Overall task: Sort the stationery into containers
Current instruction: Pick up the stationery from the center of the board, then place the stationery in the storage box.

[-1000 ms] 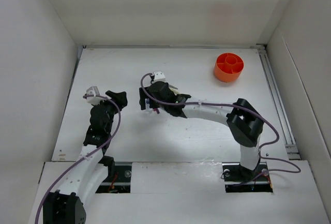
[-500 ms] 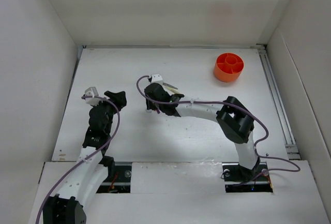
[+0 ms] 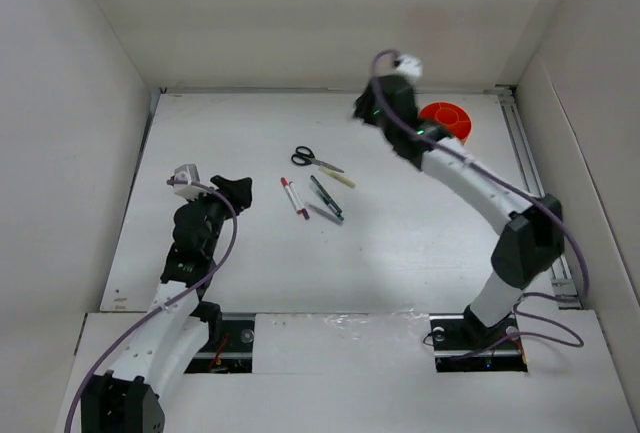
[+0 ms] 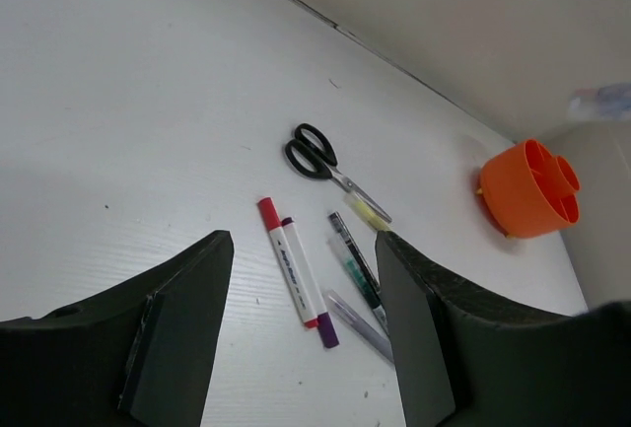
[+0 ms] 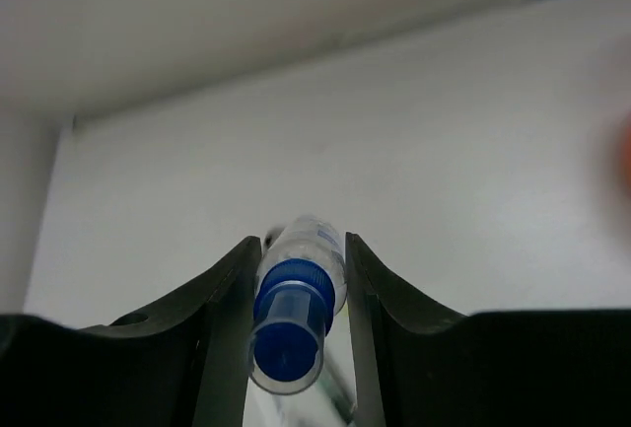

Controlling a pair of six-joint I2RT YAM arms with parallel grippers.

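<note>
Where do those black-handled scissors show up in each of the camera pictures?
Top external: the black-handled scissors lie just left of centre.
Left wrist: near the middle, handles toward the upper left.
Right wrist: a bit of black handle shows near the middle, the rest hidden; a blue-capped tube fills the foreground.
Shared landmark: the orange round container, to the right of the scissors in all three views.

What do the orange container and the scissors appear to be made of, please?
The orange container looks like moulded plastic: it has a uniform colour, a soft satin sheen and rounded inner dividers. The scissors seem to have black plastic handle loops and pale blades, probably metal, though they are too small to be sure.
</note>
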